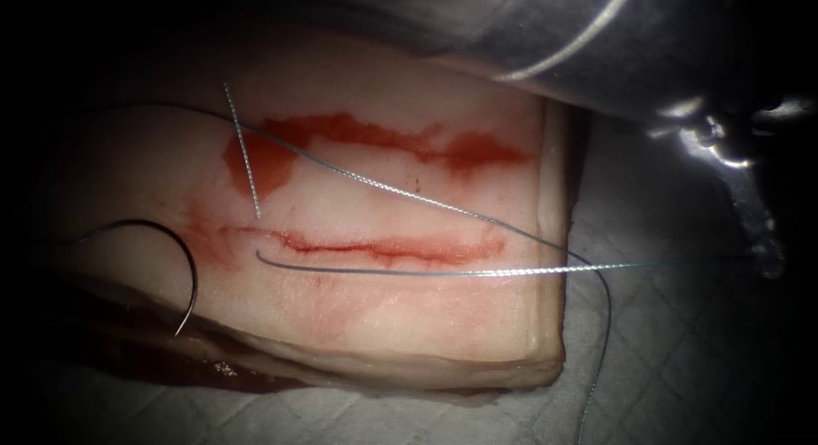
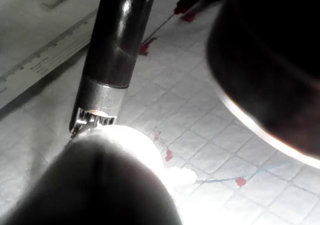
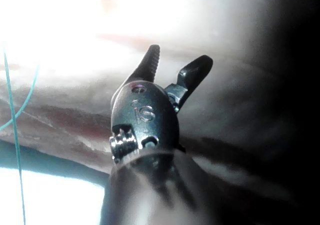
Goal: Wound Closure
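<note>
Currently the needle (image 1: 183, 274) lies free on the tissue (image 1: 383, 317), left of the cut (image 1: 375, 249), not embedded. Thread (image 1: 409, 273) trails across the cut. Right end effector (image 3: 175, 72) stands open, holding nothing. Left end effector (image 2: 92, 121): jaw state cannot be determined.

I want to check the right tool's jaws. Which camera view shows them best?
The right wrist view: the right tool is seen from close, both jaws spread apart with nothing between them. In the endoscope view this tool sits dim, right of the tissue, its jaws unclear.
</note>
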